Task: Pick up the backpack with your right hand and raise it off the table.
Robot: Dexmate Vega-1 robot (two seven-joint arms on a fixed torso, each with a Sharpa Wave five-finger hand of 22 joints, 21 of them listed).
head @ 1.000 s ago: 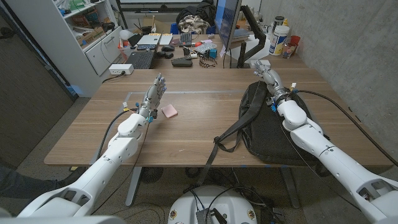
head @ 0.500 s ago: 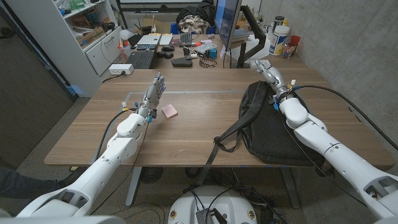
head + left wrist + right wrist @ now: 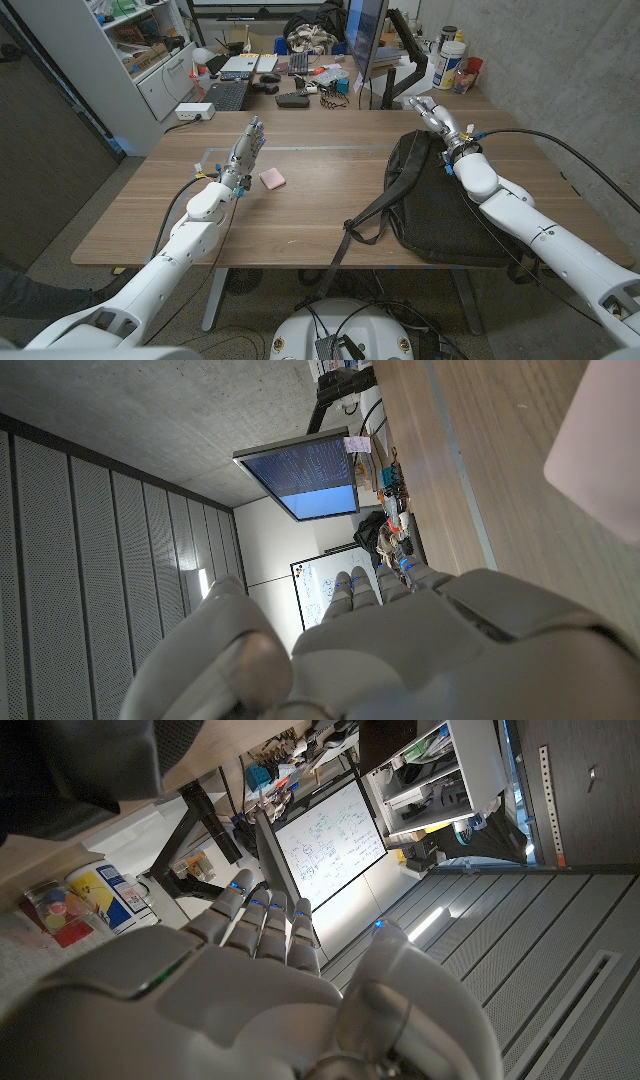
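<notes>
A black backpack (image 3: 430,205) lies on the right half of the wooden table (image 3: 320,190), its straps (image 3: 365,220) trailing toward the front edge. My right hand (image 3: 437,113) hangs just past the backpack's far end, mostly open, fingers close together, holding nothing. A dark edge of the backpack (image 3: 80,770) shows in the right wrist view beyond my right hand (image 3: 250,990). My left hand (image 3: 250,143) stands open over the table's left half, fingers straight, empty; its back (image 3: 400,650) shows in the left wrist view.
A small pink block (image 3: 272,178) lies beside my left hand. The far side holds a monitor (image 3: 368,40), a keyboard (image 3: 225,95), bottles and a jar (image 3: 455,62) and desk clutter. A concrete wall runs along the right.
My right hand and forearm have drifted slightly right and away, toward the backpack's far end. Backpack, pink block and left arm have not moved.
</notes>
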